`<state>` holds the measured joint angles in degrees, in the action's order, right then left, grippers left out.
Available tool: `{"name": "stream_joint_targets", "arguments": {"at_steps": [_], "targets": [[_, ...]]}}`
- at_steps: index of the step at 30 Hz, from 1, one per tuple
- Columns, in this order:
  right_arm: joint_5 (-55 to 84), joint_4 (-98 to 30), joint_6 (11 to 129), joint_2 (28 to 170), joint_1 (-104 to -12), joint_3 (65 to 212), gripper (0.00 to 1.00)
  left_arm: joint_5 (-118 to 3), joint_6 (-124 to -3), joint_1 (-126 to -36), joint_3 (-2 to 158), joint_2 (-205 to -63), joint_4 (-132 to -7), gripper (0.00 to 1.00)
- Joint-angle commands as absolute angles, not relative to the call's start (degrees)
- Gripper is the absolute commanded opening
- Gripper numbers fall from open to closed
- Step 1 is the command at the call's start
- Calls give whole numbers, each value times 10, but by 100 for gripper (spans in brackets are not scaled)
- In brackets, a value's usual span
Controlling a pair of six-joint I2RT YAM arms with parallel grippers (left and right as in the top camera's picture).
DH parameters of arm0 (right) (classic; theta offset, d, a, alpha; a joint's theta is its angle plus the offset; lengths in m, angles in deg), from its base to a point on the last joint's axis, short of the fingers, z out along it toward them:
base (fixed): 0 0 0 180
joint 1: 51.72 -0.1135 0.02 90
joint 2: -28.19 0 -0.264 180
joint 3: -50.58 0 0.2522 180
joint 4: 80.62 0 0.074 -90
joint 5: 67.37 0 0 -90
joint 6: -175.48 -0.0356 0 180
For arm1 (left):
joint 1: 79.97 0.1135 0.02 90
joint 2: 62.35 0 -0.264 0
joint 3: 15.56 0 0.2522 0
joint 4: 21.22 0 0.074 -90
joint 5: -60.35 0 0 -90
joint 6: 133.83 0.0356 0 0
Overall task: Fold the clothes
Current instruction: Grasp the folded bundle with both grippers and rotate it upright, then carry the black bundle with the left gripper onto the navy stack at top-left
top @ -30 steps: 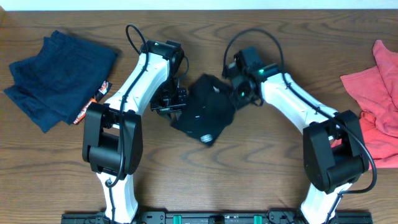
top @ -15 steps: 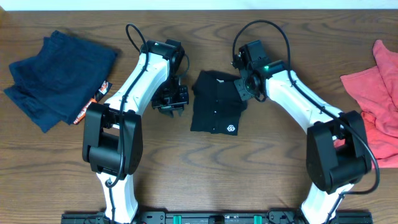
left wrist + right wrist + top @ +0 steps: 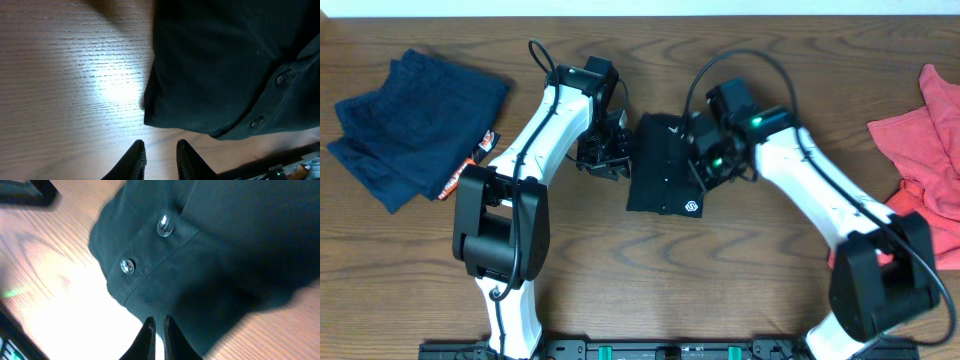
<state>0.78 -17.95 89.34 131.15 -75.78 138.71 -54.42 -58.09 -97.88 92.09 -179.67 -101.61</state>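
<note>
Left wrist view has my left gripper (image 3: 160, 150) with its fingers a narrow way apart and nothing between them, over bare table (image 3: 75, 75) just beside the left edge of the black shirt (image 3: 225, 60). My right gripper (image 3: 158, 325) is closed, tips almost together at the shirt's buttoned edge; I cannot tell whether cloth is pinched. Seen from overhead, the shirt lies folded at mid-table between my arms, with the navy garment (image 3: 410, 120) far left and the pinkish-red garment (image 3: 925, 140) at the right edge.
</note>
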Motion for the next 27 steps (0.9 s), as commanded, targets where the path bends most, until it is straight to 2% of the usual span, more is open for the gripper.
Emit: {"name": "stream_joint_targets", "arguments": {"at_steps": [1, 5, 8, 12, 18, 23, 27], "targets": [[23, -231, 894, 1348, -765, 1332, 5, -554, -570, -980, 918, -1796, -1017, 24], [175, -327, 819, 1376, -760, 1282, 1, -553, -569, -980, 918, -1796, -1012, 24], [236, -334, 783, 1379, -749, 1279, 1, -554, -550, -980, 918, -1796, -990, 24], [237, -333, 784, 1364, -740, 1289, 5, -554, -509, -980, 918, -1796, -916, 50], [237, -332, 789, 1334, -742, 1296, 17, -555, -494, -980, 918, -1804, -809, 86], [236, -333, 789, 1322, -742, 1296, 23, -574, -500, -980, 918, -1832, -796, 98], [226, -333, 789, 1322, -742, 1296, 25, -599, -507, -980, 918, -1869, -787, 98]]}}
